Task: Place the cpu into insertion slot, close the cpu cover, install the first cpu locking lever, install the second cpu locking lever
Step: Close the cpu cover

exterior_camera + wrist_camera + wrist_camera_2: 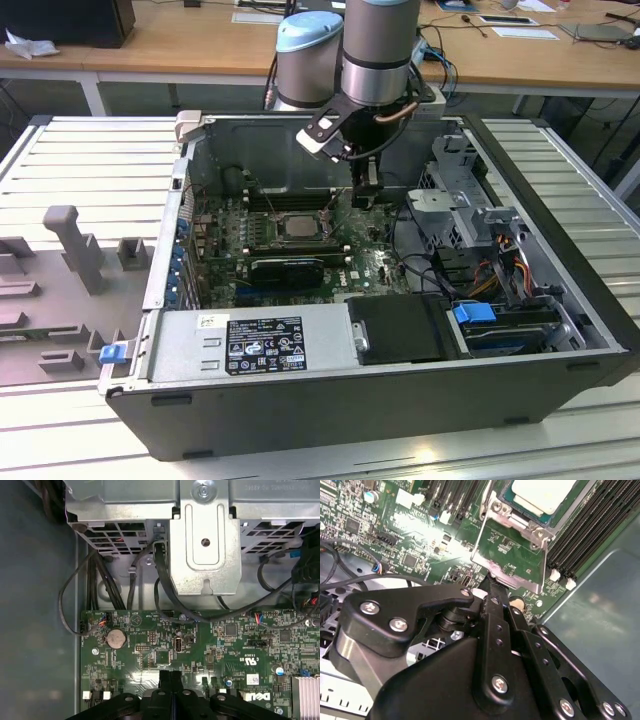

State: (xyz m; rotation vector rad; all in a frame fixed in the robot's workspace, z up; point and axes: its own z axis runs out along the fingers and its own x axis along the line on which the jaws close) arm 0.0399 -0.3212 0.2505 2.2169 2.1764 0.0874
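Observation:
The cpu (540,494) lies silvery top up in the insertion slot (496,509) of the green motherboard; the exterior view shows the cpu (298,226) mid-board. The cpu cover (515,580), a thin metal frame, is swung open off the slot, and green board shows through its window. My gripper (491,587) is shut with nothing between its black fingers, its tip right at the cover's free edge. In the exterior view the gripper (365,192) hangs inside the case, just to the exterior view's right of the slot. In the first wrist view the gripper (170,676) points down at the board.
Long black memory slots (590,535) run beside the socket. A metal drive cage (205,535) with black cables (165,590) borders the board. A black graphics card (290,268) and the power supply (250,345) lie in front. The case walls (330,135) close in the space.

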